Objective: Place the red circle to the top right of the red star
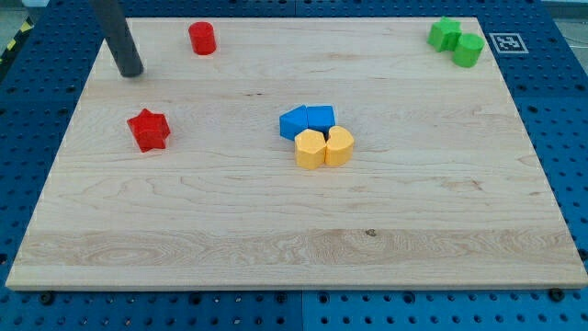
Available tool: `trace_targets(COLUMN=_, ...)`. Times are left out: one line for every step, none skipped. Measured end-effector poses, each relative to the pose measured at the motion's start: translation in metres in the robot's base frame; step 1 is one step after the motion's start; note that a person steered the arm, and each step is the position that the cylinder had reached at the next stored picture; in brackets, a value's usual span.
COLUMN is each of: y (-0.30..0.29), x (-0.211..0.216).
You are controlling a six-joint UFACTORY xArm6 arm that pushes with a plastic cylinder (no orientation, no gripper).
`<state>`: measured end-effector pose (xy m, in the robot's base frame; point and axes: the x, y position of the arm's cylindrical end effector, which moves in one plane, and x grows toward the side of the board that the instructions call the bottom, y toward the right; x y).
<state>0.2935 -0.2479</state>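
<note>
Red circle (202, 39): short upright cylinder, flat round top, solid red, sitting near the view's top left of the wooden worktop (276, 248). Red star (149, 130): chunky star-shaped block, same red, at the view's left, well below the circle and a bit to its left. The two are well apart, not touching.

My tip (133, 73): end of the dark rod, resting on the worktop at the view's top left, to the left of the red circle and above the red star, touching neither. The tool is a plain rod, no jaws, gripping nothing.

Counts: 2 red blocks (circle, star). 2 blue blocks (308, 120) side by side near the middle, touching each other; exact shapes hard to make out, angular maybe. 2 yellow blocks (324, 147) directly below the blue ones, touching each other and up against the blue pair, so four in one tight cluster. 2 green blocks (457, 41) in the view's top right corner, touching or nearly so, the lower right one looks like a cylinder. Total 8 blocks.
</note>
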Motion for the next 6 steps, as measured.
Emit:
trace_targets(y=-0.001, x=-0.062)
trace_targets(y=0.032, x=-0.087)
trace_targets(y=0.077, x=-0.078)
trace_targets(y=0.123, x=-0.020)
trace_targets(y=0.133, x=0.007)
trace_targets(y=0.147, x=-0.023)
